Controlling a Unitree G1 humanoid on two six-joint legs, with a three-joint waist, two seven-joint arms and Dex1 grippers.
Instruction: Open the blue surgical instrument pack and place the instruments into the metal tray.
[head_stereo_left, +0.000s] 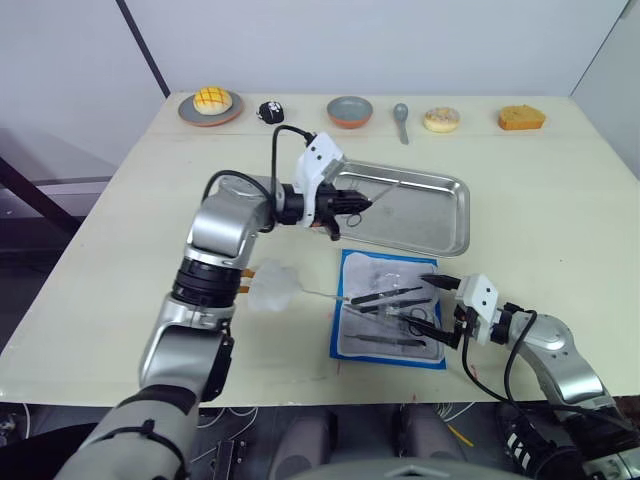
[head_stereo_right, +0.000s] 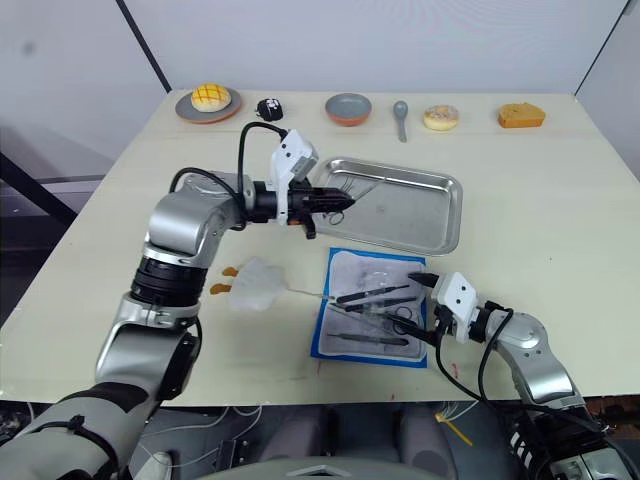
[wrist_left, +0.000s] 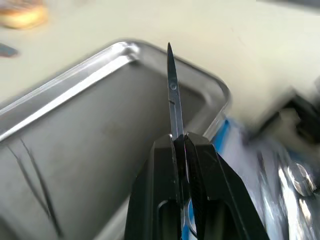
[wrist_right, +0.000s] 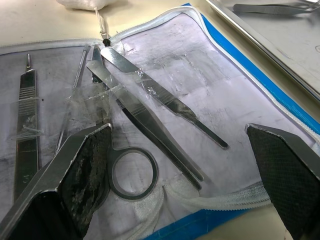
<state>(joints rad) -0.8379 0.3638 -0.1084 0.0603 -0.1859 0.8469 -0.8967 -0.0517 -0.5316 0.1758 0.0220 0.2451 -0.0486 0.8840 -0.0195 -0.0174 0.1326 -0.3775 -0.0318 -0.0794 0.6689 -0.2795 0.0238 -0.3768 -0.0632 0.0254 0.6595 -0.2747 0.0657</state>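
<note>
The blue surgical instrument pack (head_stereo_left: 347, 345) lies open near the table's front edge, grey-white lining up. Several instruments (head_stereo_left: 385, 297) sit in its clear pockets: tweezers (wrist_right: 150, 90), a ring handle (wrist_right: 134, 172) and a flat handle (wrist_right: 25, 115). Just behind the pack is the metal tray (head_stereo_left: 430, 220), with a slim tool (head_stereo_left: 385, 183) lying in it. My left gripper (head_stereo_left: 350, 207) hovers over the tray's left end, shut on a pair of scissors (wrist_left: 173, 95) whose point aims into the tray. My right gripper (head_stereo_left: 443, 308) stands open at the pack's right edge, its fingers astride the ring handle.
A translucent white lump (head_stereo_left: 270, 288) lies left of the pack by its zipper. Along the far edge stand a plate with a yellow bun (head_stereo_left: 211, 103), a black object (head_stereo_left: 271, 112), a grey bowl (head_stereo_left: 350, 110), a spoon (head_stereo_left: 401, 118), a doughnut (head_stereo_left: 441, 119) and an orange cake (head_stereo_left: 521, 118).
</note>
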